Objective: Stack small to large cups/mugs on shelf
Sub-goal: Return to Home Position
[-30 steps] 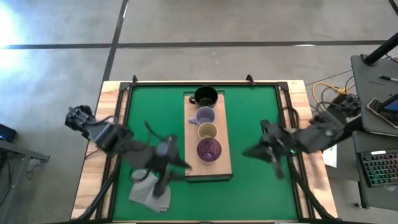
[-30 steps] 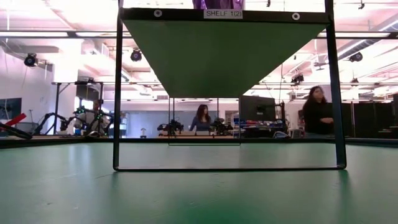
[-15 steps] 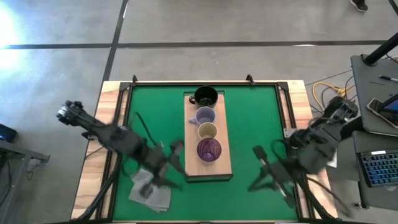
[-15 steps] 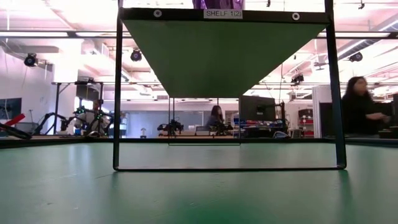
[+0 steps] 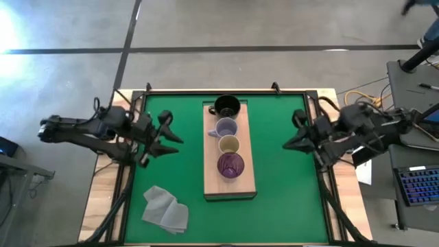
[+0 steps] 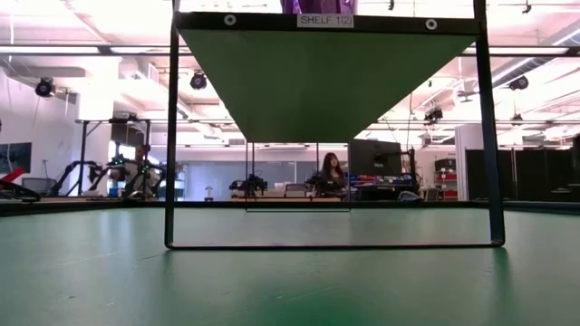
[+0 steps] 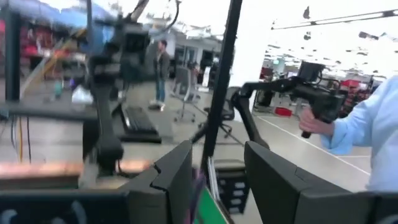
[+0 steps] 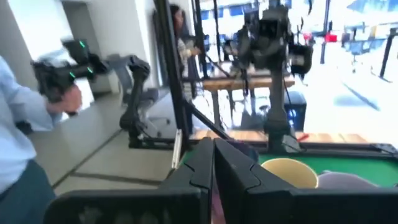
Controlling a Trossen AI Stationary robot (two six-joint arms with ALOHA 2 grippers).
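The wooden shelf (image 5: 243,182) stands raised on a black frame (image 6: 169,136) in the middle of the green mat. Four vessels stand on it in a row from far to near: black mug (image 5: 227,106), lavender mug (image 5: 225,128), beige cup (image 5: 229,145), purple tumbler (image 5: 230,165). My left gripper (image 5: 164,137) hovers open over the mat, left of the shelf and pointing toward it. My right gripper (image 5: 293,134) hovers right of the shelf, also facing it; its fingers (image 8: 233,171) look shut, with the beige cup (image 8: 289,173) beyond them. Neither gripper touches anything.
A grey folded cloth (image 5: 166,209) lies on the mat near its near-left corner. The mat's wooden frame (image 5: 123,103) has black corner posts. A person in a light-blue sleeve (image 7: 367,124) holds a hand controller on the near side of the table. A desk with a keyboard (image 5: 418,189) stands at right.
Both arms have swung back from the near half of the mat. My left gripper has moved from beside the cloth toward the far and left edges. My right gripper has moved toward the far edge. The cups and the cloth have stayed in place.
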